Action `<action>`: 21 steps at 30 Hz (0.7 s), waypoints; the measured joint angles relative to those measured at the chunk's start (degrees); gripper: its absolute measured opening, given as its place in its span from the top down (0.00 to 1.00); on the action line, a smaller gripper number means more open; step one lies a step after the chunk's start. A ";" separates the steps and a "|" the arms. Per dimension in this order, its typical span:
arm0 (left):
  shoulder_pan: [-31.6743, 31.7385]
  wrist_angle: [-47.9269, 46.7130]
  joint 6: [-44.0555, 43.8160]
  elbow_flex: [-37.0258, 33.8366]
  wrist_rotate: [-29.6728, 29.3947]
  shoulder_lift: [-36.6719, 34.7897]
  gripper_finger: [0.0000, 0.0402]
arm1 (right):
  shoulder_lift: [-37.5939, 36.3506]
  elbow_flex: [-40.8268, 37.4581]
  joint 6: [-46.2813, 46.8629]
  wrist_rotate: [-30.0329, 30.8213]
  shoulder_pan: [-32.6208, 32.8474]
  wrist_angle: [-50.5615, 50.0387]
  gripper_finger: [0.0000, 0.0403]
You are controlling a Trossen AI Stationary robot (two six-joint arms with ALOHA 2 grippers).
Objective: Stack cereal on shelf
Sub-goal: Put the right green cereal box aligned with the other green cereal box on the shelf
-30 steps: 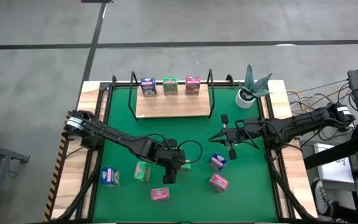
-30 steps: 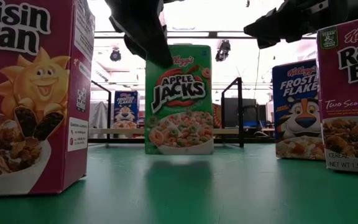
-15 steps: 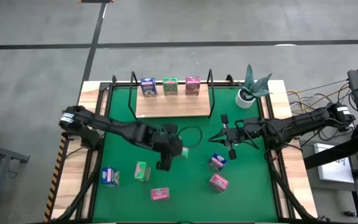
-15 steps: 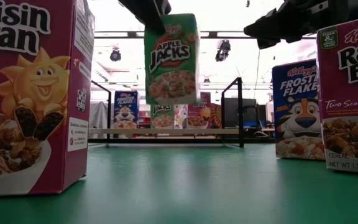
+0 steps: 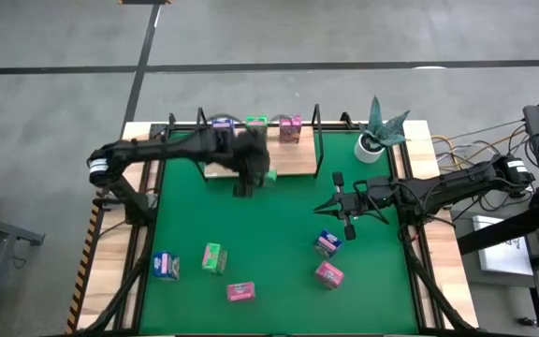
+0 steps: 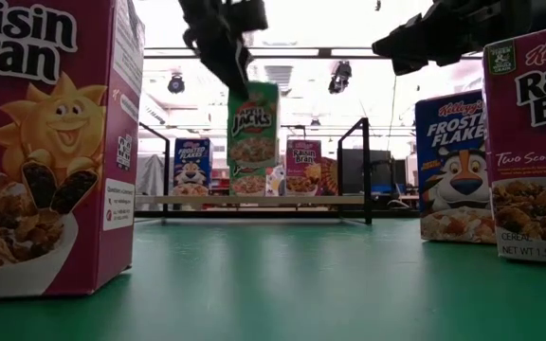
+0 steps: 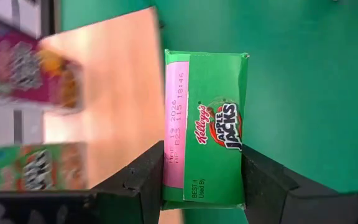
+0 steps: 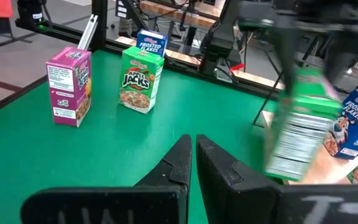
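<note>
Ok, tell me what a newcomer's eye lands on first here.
First, the green Apple Jacks box held in the air by the left gripper, its jaws shut on the box, at the front edge of the shelf. Next, the three boxes along the shelf's back: blue, green and pink. The right gripper waits over the mat, right of centre.

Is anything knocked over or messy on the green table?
No, the cereal boxes on the mat are all standing. Nothing looks spilled or broken. The left gripper holds a green cereal box by the shelf; the right gripper waits, closed.
</note>
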 joint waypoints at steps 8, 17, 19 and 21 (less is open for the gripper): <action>11.32 3.49 3.54 -0.02 7.36 0.02 0.62 | 0.00 0.00 0.09 0.00 0.00 -0.15 0.97; 17.08 4.04 3.57 -0.73 12.83 2.36 0.62 | 0.00 0.00 0.17 0.00 0.00 -0.19 0.97; 17.63 4.05 3.57 -0.79 12.81 2.78 0.62 | 0.00 0.00 0.17 0.00 0.00 -0.21 0.97; 18.12 4.10 3.57 -0.79 12.81 2.89 0.62 | 0.00 0.00 0.17 0.00 0.00 -0.17 0.97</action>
